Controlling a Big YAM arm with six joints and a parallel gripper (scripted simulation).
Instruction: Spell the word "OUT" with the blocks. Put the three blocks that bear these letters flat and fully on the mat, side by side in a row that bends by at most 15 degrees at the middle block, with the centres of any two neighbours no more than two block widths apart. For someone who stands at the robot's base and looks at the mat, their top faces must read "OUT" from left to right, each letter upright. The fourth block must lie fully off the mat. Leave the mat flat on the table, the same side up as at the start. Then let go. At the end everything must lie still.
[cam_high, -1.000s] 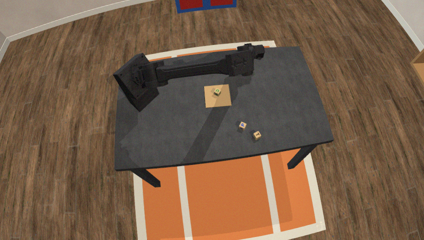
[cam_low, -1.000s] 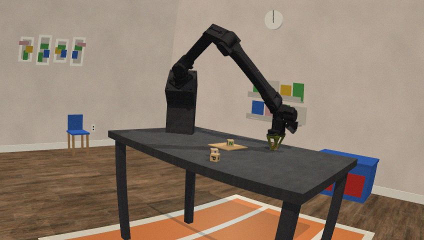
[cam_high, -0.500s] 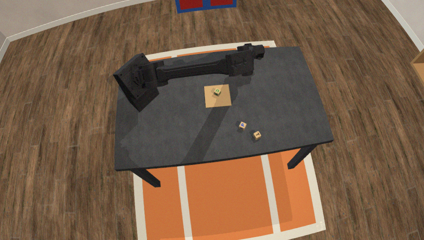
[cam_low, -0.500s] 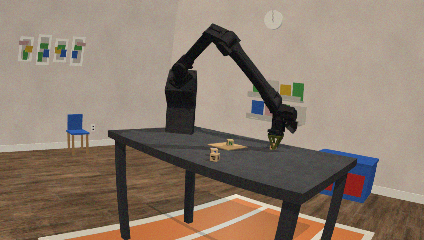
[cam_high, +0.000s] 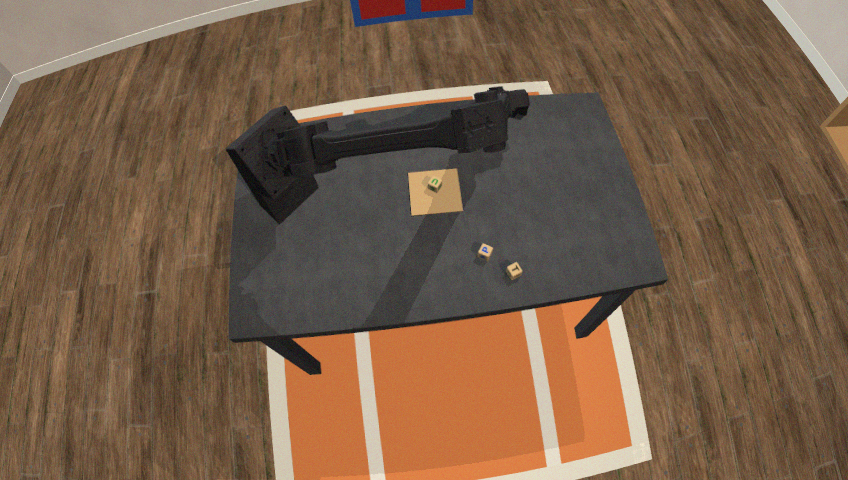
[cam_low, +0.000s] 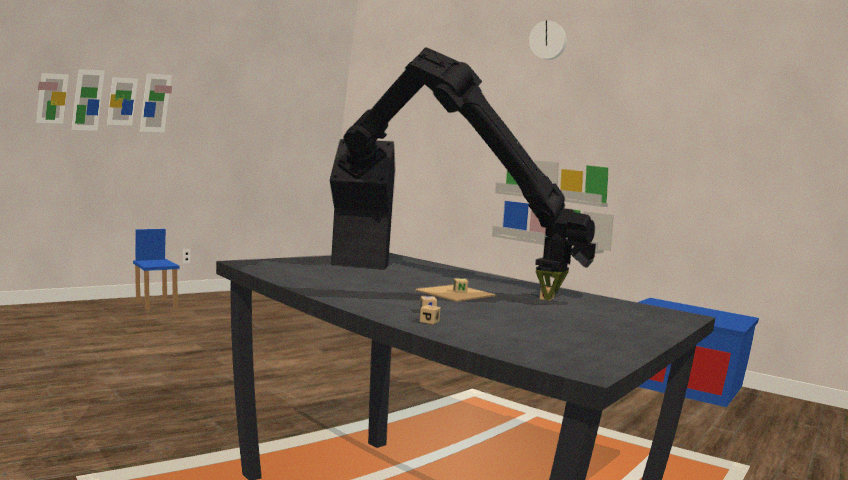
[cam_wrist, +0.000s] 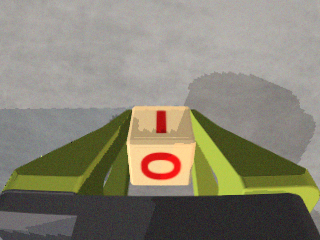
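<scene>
My gripper is shut on the O block, a tan cube with a red O on top and a red I on one side. It sits low on the table at the far edge, beyond the mat; in the exterior view the green fingers stand down around it. The tan mat lies mid-table with the U block on it, which shows an N side in the exterior view. The P block and the T block lie off the mat, toward the front right.
The arm's base column stands at the table's left end and the arm stretches along the far edge. The far table edge is close to the gripper.
</scene>
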